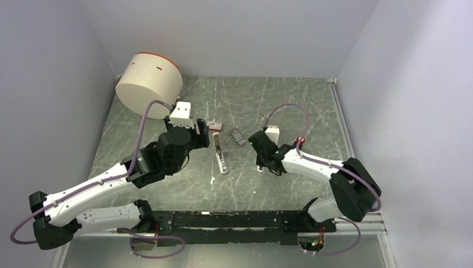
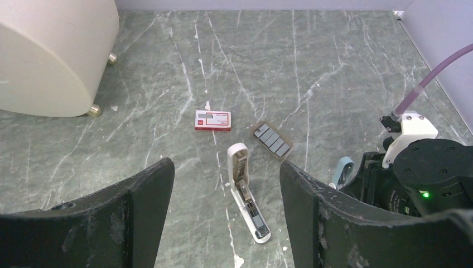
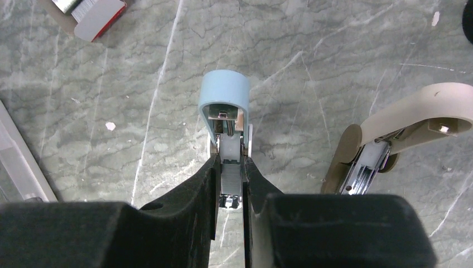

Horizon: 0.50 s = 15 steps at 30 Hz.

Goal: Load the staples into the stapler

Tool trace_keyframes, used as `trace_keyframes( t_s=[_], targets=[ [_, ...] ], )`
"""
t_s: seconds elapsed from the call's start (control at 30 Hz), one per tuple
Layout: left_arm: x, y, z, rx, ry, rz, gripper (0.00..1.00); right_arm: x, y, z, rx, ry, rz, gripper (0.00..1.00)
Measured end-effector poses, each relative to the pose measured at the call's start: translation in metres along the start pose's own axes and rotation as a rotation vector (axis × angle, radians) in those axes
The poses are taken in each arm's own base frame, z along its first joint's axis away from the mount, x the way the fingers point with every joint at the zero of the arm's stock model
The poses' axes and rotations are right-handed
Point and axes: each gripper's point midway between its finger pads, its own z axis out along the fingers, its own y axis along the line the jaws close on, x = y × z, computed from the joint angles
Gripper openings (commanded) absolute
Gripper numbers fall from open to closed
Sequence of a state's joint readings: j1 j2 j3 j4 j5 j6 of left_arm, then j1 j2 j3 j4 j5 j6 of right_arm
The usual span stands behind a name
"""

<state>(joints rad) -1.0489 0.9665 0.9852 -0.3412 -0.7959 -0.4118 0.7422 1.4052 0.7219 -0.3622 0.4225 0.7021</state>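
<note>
Green marbled table (image 1: 290, 106) carries the stapler (image 2: 248, 195), lying hinged open so its channel faces up for loading, with the staples (image 2: 212, 120) just beyond. Left jaws hover wide open facing it; right jaws clamp a blue-capped piece (image 3: 223, 100).

Top camera looking down from above, behind me, taking in whole table (image 1: 290, 100). Left wrist camera peering forward, high up, between my left fingers (image 2: 139, 212). Right wrist camera staring down, very near blue-capped piece (image 3: 224, 100). Top, left wrist sharing stapler (image 1: 221, 157), staples (image 1: 214, 124).
</note>
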Motion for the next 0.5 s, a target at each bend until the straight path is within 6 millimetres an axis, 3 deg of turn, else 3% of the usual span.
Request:
trace_keyframes(
  t_s=[0.5],
  targets=[
    [0.0003, 0.0001, 0.0001, 0.000, 0.000, 0.000, 0.74, 0.0053, -0.0004, -0.0003, -0.008, 0.017, -0.003, 0.21]
  ],
)
